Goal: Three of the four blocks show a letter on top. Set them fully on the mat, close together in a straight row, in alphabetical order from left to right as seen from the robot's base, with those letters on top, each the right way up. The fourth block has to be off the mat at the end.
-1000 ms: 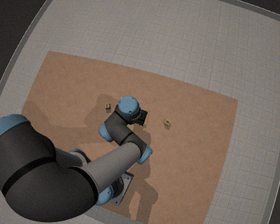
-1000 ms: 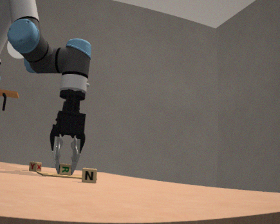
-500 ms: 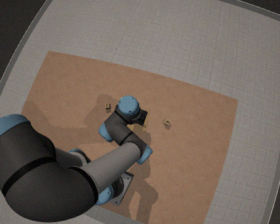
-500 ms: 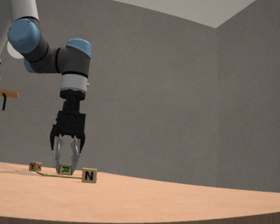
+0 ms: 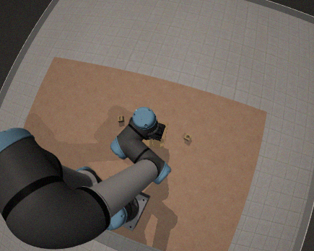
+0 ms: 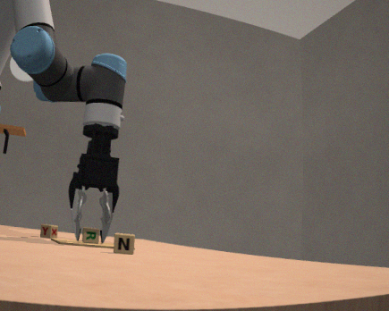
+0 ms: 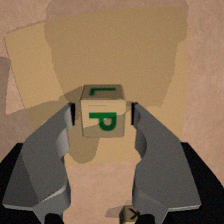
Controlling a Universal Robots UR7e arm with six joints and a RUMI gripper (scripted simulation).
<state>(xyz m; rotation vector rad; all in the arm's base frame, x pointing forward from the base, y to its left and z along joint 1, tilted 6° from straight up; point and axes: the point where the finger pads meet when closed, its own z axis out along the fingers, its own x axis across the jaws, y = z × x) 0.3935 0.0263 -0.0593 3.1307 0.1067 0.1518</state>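
Note:
My gripper is open, its tips low on either side of a block, with a thin gap on both sides. This block rests on the tan mat. In the wrist view a green P is on its top, turned a quarter clockwise, with a green L on a side; a green R faces the exterior view. A block with a black N stands at the mat's right end in the exterior view. A block with red Y and X stands farther back left.
In the top view, one block lies left of the gripper and another right of it, both on the brown table top. A block with a dark letter is partly cut off in the wrist view. The arm hides much around the mat.

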